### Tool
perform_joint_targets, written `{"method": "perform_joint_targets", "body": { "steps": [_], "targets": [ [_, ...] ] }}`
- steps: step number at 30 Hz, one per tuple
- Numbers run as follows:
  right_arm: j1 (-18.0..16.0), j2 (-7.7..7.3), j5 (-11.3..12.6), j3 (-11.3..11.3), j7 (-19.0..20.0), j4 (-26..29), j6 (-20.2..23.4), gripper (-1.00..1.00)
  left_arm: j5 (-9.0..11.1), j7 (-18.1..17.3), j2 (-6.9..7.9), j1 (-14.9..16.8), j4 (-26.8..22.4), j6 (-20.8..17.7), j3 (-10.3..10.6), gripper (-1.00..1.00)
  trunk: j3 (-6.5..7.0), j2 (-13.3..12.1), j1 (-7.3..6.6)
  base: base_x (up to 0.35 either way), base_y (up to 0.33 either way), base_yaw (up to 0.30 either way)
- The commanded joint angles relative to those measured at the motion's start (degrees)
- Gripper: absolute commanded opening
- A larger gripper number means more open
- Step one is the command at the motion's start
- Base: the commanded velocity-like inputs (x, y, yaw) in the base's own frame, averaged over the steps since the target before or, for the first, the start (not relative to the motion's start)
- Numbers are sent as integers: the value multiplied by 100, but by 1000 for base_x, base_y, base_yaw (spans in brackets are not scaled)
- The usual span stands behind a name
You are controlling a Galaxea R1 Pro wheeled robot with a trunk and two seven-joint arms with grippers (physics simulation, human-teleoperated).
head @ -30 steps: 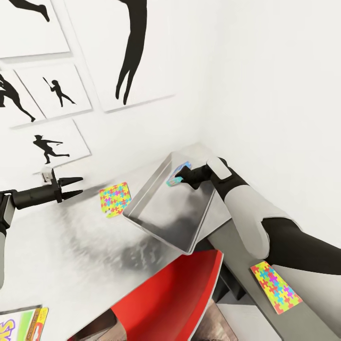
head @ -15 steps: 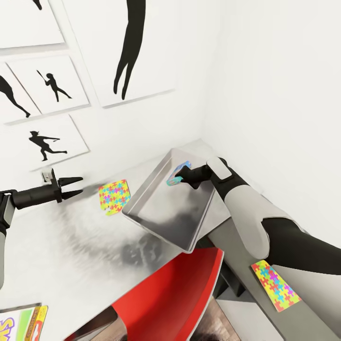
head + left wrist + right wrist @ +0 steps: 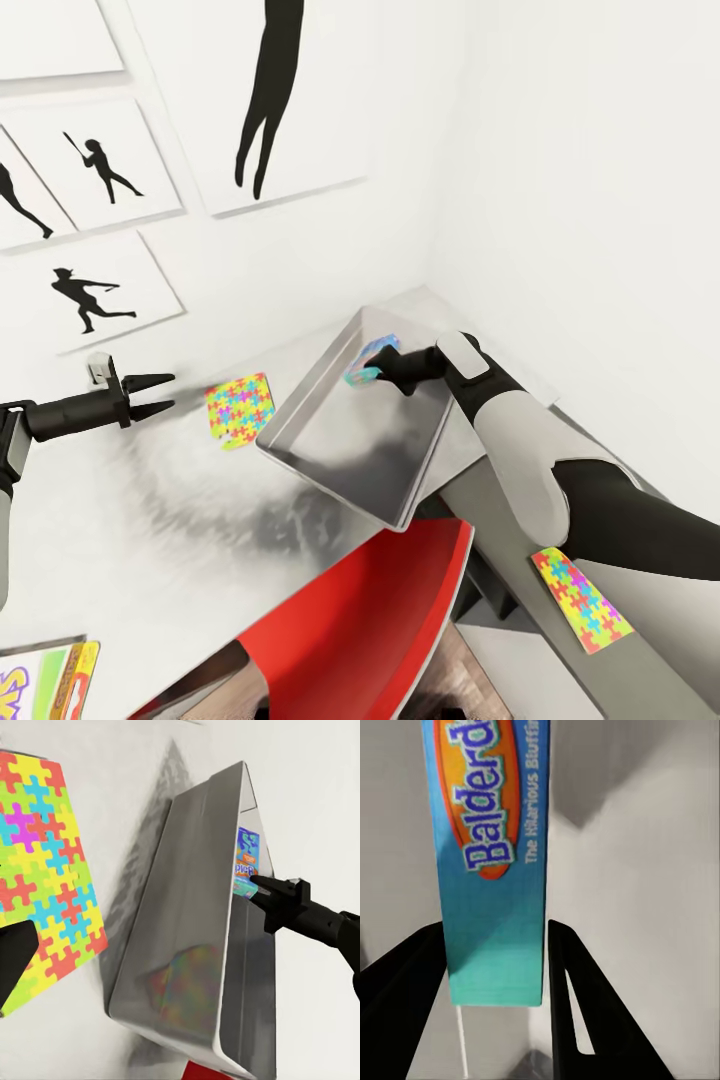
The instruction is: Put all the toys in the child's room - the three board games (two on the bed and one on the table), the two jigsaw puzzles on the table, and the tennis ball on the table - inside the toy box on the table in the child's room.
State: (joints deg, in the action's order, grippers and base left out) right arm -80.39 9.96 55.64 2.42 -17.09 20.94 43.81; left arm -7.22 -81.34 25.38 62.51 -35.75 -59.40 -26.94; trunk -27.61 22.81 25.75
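Note:
My right gripper (image 3: 378, 372) is shut on a blue-green board game (image 3: 368, 357), held on edge over the far end of the grey toy box (image 3: 330, 455) on the table (image 3: 130, 520). Up close, the game (image 3: 491, 855) sits between the black fingers (image 3: 585, 1012) of that gripper (image 3: 495, 997). One jigsaw puzzle (image 3: 240, 410) lies flat just left of the box, in front of my open left gripper (image 3: 160, 394). Another puzzle (image 3: 582, 598) lies on the lower dark section. A yellow board game (image 3: 45, 685) lies near the table's front left. From the left wrist I see the puzzle (image 3: 45, 870), the box (image 3: 195, 945) and the game (image 3: 246, 862).
A red chair (image 3: 370, 620) stands against the table's front edge, just below the toy box. White walls with black silhouette pictures (image 3: 95, 165) close off the corner behind the table.
The head view has shifted slightly. My right gripper has moved the blue-green game a little left and further over the toy box. The left arm has stayed put.

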Motion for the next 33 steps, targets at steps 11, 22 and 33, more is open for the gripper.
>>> {"method": "perform_joint_targets", "body": {
  "steps": [11, 22, 33],
  "targets": [
    [-3, 4, 25, -215, 298, 6, -2, -100, -60, -49, 2, 7, -2, -60, -22, 100, -35, 10, 3, 0, 0, 0],
    [-3, 4, 26, -233, 313, -4, 5, -100, -60, -49, 2, 7, -2, -60, -22, 100, -35, 10, 3, 0, 0, 0],
    [198, 4, 27, -225, 844, -5, -170, -100, -60, -49, 2, 7, -2, -60, -22, 100, -35, 10, 3, 0, 0, 0]
  ]
}}
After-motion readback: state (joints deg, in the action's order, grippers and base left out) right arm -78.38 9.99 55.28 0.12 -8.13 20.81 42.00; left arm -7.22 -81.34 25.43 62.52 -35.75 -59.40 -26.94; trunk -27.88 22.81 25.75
